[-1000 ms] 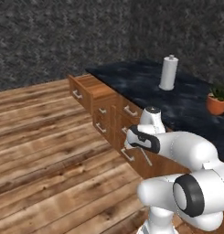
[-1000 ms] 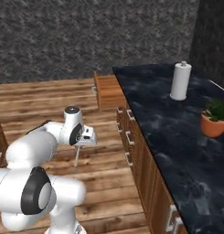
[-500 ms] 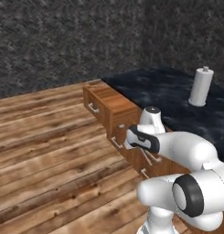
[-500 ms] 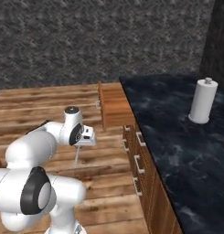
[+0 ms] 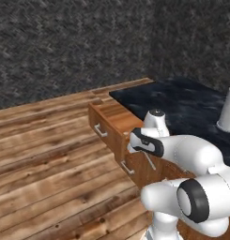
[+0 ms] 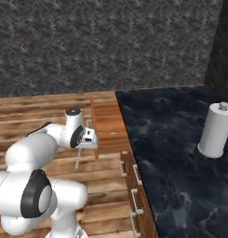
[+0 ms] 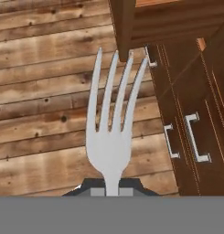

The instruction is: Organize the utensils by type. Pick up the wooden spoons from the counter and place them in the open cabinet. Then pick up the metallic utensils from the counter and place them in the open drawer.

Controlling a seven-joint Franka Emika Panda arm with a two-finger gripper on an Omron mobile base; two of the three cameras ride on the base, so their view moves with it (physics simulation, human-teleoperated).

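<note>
Silver fork (image 7: 112,132), tines clear from the hand camera, clamped in the closed end effector (image 7: 112,192); base cameras show its thin handle.

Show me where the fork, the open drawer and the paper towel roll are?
fork (image 7: 111,151): hand view, the base of its tines.
open drawer (image 5: 117,115): left base view, its wooden top.
paper towel roll (image 6: 216,130): right base view, its white side.

Fork (image 7: 111,137) is plain pale silver-grey. Floor (image 5: 41,173) is tan planks with dark knots. Drawer (image 5: 114,122) and lower cabinets (image 7: 195,114) are orange-brown wood with silver bar handles (image 7: 195,137). Counter (image 6: 176,139) is black with faint pale veining. Paper roll (image 6: 217,131) is white. Wall (image 6: 101,42) is mottled dark grey.
</note>
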